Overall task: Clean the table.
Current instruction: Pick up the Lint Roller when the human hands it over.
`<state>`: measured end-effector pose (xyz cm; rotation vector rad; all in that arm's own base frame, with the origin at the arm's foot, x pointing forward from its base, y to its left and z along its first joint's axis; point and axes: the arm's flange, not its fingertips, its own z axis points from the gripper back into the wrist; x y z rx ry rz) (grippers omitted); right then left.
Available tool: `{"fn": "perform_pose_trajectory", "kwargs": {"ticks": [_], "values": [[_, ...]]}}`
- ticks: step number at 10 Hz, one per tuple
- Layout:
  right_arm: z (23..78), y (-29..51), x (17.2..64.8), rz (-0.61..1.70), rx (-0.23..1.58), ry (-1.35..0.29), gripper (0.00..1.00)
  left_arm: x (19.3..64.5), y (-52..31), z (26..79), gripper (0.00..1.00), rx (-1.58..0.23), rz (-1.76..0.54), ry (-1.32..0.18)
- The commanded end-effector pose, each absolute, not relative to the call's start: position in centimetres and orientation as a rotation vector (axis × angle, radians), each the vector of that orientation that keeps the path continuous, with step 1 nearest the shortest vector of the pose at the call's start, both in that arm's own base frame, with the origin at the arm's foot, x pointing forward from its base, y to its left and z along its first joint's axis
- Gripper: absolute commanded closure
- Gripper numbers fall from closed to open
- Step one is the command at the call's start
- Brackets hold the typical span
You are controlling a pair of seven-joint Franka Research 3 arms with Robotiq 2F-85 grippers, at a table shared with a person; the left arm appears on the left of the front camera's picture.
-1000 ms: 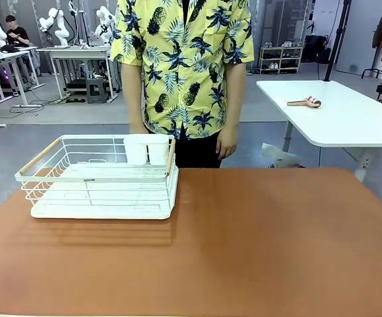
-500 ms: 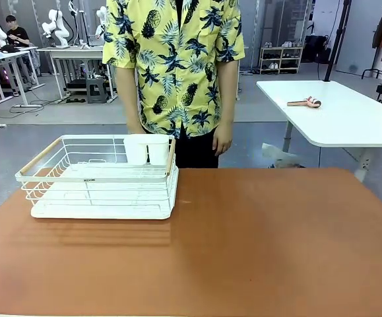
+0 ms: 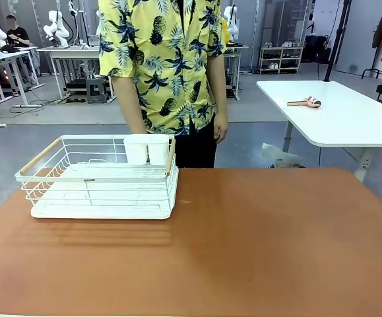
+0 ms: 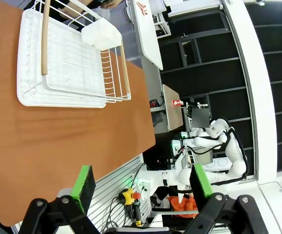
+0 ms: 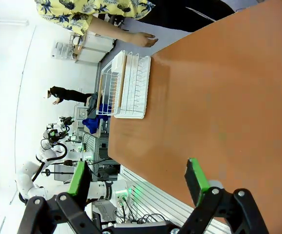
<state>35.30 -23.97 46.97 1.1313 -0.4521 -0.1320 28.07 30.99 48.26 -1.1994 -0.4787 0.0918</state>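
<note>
The reddish-brown table spans the front view, and its top is bare apart from a white wire dish rack at the far left. In the left wrist view my left gripper stands open above the table, with the rack farther off. My right gripper is open too, over the table, nothing between its green pads. The rack lies beyond it.
A person in a yellow patterned shirt stands at the far edge behind the rack, hands hanging down. A white cutlery holder sits in the rack's back corner. A white-topped table with a small tool stands at the back right.
The person has shifted a little to the left behind the rack. Nothing on the table has moved.
</note>
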Motion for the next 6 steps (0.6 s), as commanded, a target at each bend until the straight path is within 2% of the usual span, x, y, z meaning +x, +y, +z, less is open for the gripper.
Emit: {"fn": "perform_pose_trajectory", "kwargs": {"ticks": [1,6], "values": [[47.30,-24.01,35.26,-0.124,1.143,-0.463,0.00,27.63,31.09,48.15,0.00,-1.208,0.073,-0.487],[47.30,-24.01,35.26,-0.124,1.143,-0.463,0.00,27.63,31.09,48.15,0.00,-1.208,0.073,-0.487]]}}
